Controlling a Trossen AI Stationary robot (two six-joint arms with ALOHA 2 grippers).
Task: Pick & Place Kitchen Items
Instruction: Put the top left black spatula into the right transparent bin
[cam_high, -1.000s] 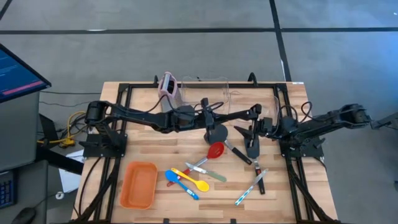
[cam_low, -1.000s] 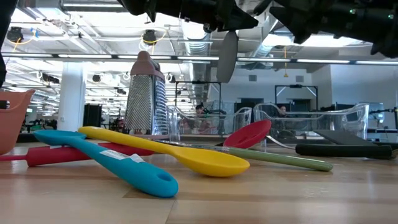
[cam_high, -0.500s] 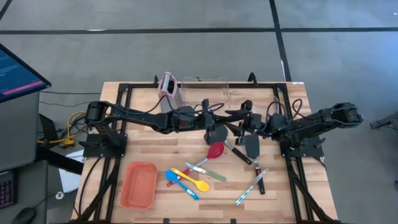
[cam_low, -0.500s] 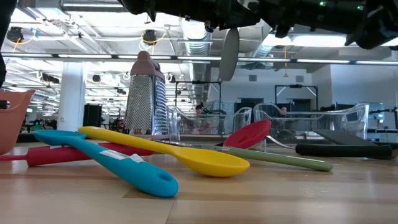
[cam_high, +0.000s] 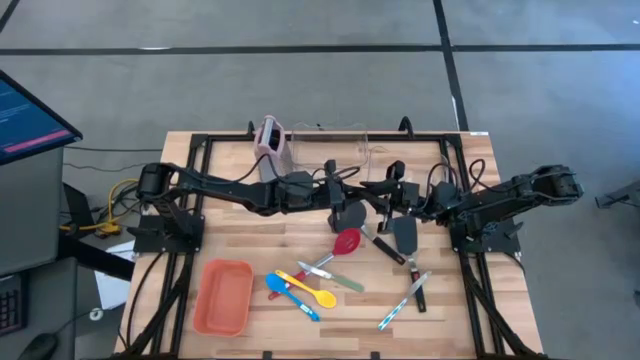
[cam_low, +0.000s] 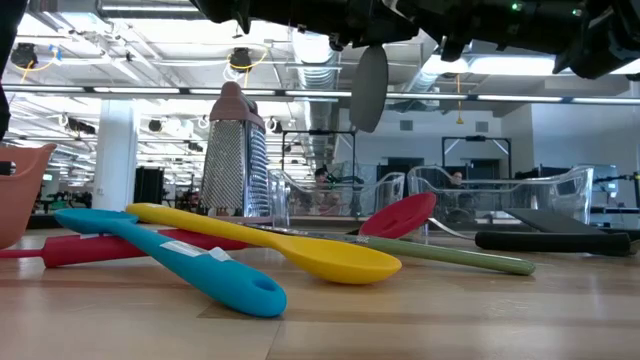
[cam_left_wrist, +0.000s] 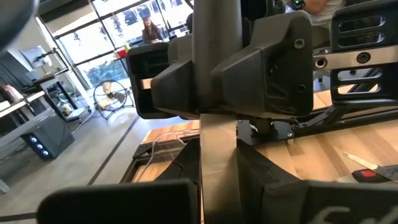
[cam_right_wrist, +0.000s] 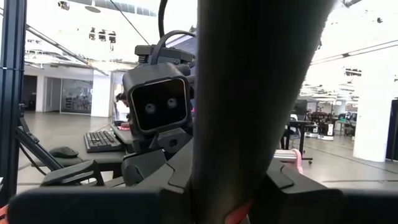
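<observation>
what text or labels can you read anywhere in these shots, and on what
None can be read.
The monitor at the table's left edge shows lines of text, too small to read.
The blue spoon carries a small pale mark on its handle, too blurred to read.
The grater, the orange tray and the two held spatulas show no lettering.

My left gripper (cam_high: 343, 203) and my right gripper (cam_high: 385, 200) meet at the frame's centre, above the table (cam_high: 470, 320). Below them lies the long-handled spoon (cam_high: 340, 247), with a spatula (cam_high: 400, 236) to its right. The tray (cam_high: 223, 297) sits lower left, two small spoons (cam_high: 300, 290) beside it. The grater (cam_high: 272, 142) stands upper centre, left of the bins (cam_high: 335, 140).
</observation>
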